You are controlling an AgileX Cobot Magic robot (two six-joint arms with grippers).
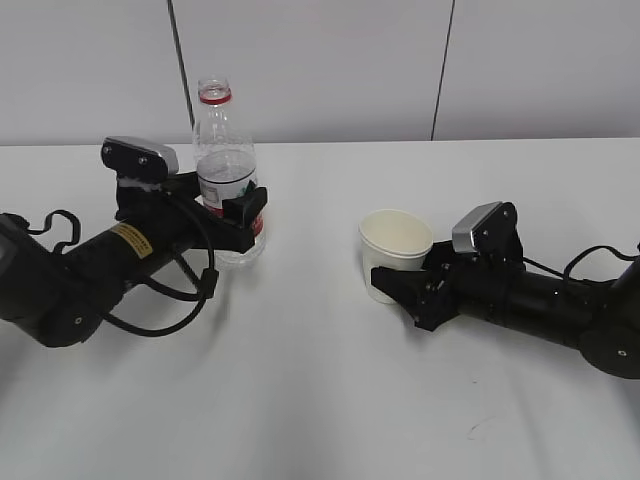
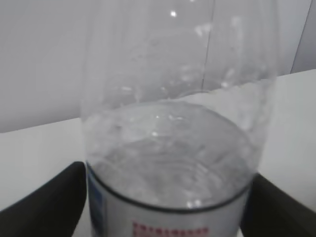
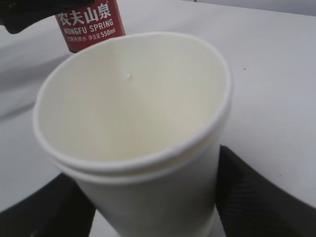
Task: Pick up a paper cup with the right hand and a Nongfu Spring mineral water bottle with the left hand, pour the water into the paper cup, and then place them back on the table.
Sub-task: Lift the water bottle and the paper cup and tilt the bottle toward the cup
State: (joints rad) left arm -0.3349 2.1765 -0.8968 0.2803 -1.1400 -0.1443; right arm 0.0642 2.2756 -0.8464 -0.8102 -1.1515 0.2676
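The Nongfu Spring bottle (image 1: 225,150) stands uncapped on the white table (image 1: 320,400) at the left, partly filled with water. My left gripper (image 1: 232,215) is shut on its labelled lower body; in the left wrist view (image 2: 168,202) the black fingers (image 2: 49,202) press both sides of the bottle (image 2: 173,148). The paper cup (image 1: 397,238) stands right of centre and looks empty. My right gripper (image 1: 395,285) is shut on its lower wall; in the right wrist view (image 3: 153,202) a finger (image 3: 256,197) lies on each side of the cup (image 3: 133,108). The bottle's red label (image 3: 91,22) shows behind the cup.
A grey-white wall with dark vertical seams (image 1: 180,70) runs behind the table's far edge. Bare tabletop lies between the two arms and towards the front. A faint dark mark (image 1: 480,425) sits at the front right.
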